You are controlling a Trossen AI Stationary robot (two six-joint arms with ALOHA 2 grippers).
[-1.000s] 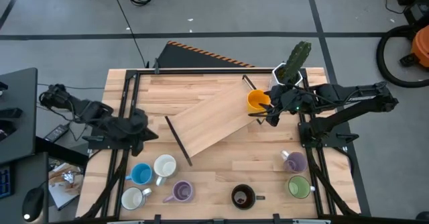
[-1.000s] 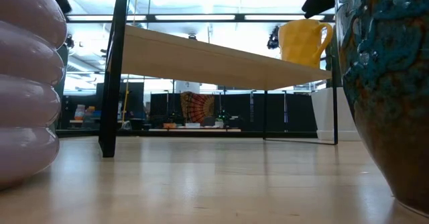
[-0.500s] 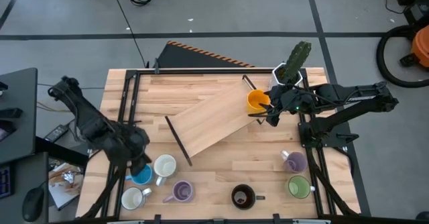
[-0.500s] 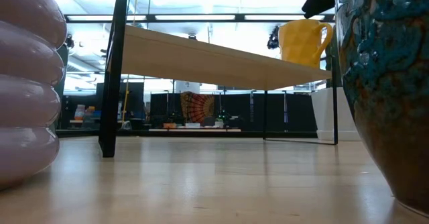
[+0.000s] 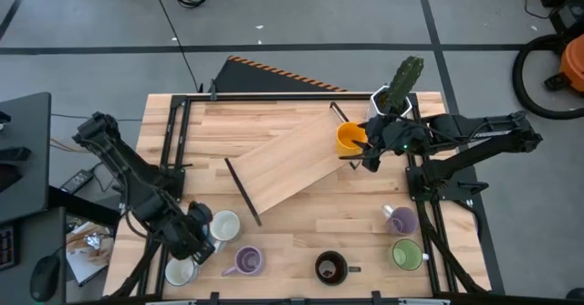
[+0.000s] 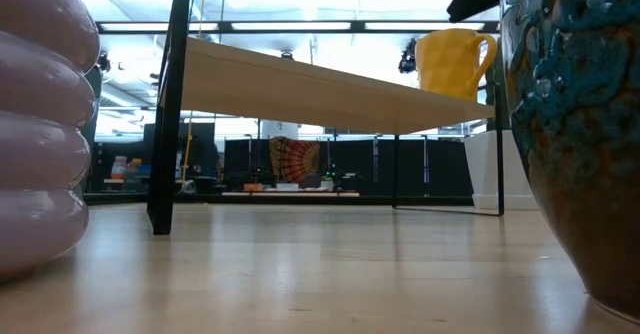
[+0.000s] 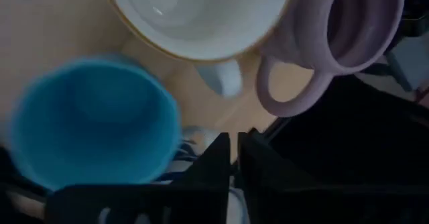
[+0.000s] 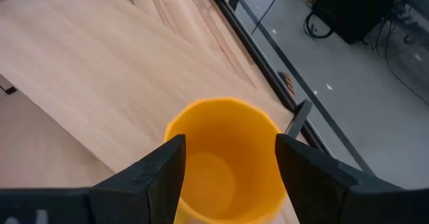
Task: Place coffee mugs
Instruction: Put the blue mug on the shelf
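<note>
An orange mug stands upright on one end of a raised, level wooden board. My right gripper is open, one finger on each side of the mug; whether they touch it does not show. At the near left sits a cluster: a blue mug, two white mugs and a lavender mug. My left gripper hovers over the blue mug, pointing steeply down, barely open, with nothing between its fingers.
A dark brown mug stands at the near edge, with a second lavender mug and a green mug at the near right. A white pot with a cactus stands at the far right. Black frame rails run along both sides.
My left arm has swung from the table's left edge toward the near edge and down over the mug cluster, its wrist rolling on the way. It now covers the blue mug in the high view. The mugs have kept their places.
</note>
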